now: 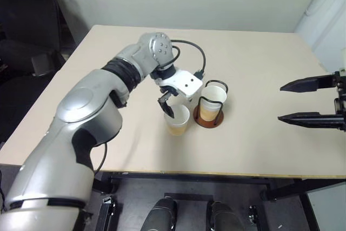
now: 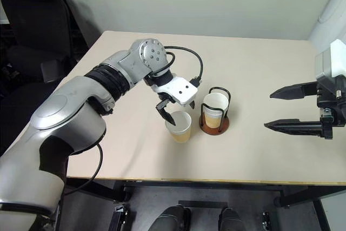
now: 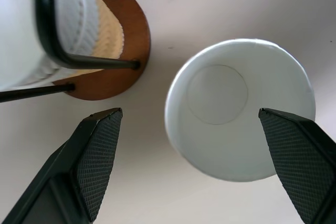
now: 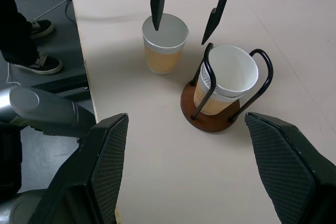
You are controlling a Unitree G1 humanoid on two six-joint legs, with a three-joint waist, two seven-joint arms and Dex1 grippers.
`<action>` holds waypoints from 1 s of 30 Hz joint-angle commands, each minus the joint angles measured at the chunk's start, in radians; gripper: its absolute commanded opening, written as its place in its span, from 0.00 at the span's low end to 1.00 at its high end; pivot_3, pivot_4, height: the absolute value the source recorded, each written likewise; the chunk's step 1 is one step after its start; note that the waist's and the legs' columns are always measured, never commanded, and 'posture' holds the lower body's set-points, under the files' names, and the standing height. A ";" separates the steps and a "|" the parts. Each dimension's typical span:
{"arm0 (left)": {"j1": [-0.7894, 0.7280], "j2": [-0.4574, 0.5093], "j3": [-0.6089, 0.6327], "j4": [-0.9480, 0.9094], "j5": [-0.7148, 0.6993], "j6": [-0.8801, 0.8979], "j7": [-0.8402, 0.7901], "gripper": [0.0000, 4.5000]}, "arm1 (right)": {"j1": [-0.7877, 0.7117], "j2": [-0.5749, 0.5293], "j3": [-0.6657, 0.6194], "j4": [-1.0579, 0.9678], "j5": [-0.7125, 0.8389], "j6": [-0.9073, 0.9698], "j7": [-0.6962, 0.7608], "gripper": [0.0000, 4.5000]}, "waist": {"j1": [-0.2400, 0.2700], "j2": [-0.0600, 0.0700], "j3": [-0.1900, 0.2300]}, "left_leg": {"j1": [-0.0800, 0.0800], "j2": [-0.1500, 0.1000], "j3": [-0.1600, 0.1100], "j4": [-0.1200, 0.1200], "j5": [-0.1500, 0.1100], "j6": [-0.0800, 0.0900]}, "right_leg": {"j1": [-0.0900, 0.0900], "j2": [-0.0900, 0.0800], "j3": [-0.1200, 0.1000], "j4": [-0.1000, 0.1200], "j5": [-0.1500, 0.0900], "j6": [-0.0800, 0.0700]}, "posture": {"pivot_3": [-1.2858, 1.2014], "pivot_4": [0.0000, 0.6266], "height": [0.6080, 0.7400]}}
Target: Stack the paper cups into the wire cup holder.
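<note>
A loose paper cup (image 1: pixel 178 120) stands upright on the table, just left of the wire cup holder (image 1: pixel 208 123). Inside the holder's black loops sits another paper cup (image 4: pixel 226 77); I cannot tell whether more than one is nested there. My left gripper (image 3: pixel 190 113) points down over the loose cup and is open. One of its fingers (image 3: pixel 294 156) is over the cup's mouth, the other over the gap between cup and holder. It holds nothing. My right gripper (image 1: pixel 280 102) hovers open and empty over the table's right side, aimed toward the holder.
The beige table (image 1: pixel 259 150) has its front edge near me. A black chair (image 1: pixel 27 25) stands off the table's far left corner. A person's shoes (image 4: pixel 34 64) show on the floor beside the table.
</note>
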 commanded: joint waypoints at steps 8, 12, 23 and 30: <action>0.061 -0.022 0.054 0.022 0.142 -0.100 -0.029 0.54 | -0.016 -0.005 -0.040 -0.001 0.011 -0.021 -0.015 0.80 | 0.000 0.000 0.000 | 0.000 0.000 0.000 0.000 0.001 -0.001 | 0.000 0.000 0.000 0.000 0.000 0.000 | 0.52 0.24 1.00; 0.069 -0.032 0.082 0.042 0.177 -0.114 -0.029 0.21 | -0.018 -0.007 -0.037 0.001 0.012 -0.023 -0.016 0.80 | 0.000 0.000 0.000 | 0.000 0.000 0.000 0.000 0.001 -0.001 | 0.000 0.000 0.000 0.000 0.000 0.000 | 0.52 0.24 1.00; -0.070 -0.041 0.140 0.146 0.173 -0.083 -0.029 0.00 | -0.056 -0.019 -0.011 0.082 -0.040 -0.105 -0.004 0.80 | 0.000 0.000 0.000 | -0.001 0.000 0.000 0.000 0.000 0.001 | 0.000 0.000 0.000 -0.001 0.000 -0.002 | 0.52 0.24 1.00; -0.146 -0.041 0.200 0.197 0.186 -0.054 -0.029 0.00 | -0.043 -0.009 -0.019 0.180 -0.118 -0.222 0.046 0.80 | 0.000 0.000 0.000 | 0.000 0.000 0.000 -0.001 -0.002 0.002 | 0.000 0.000 0.000 -0.001 -0.001 -0.002 | 0.52 0.24 1.00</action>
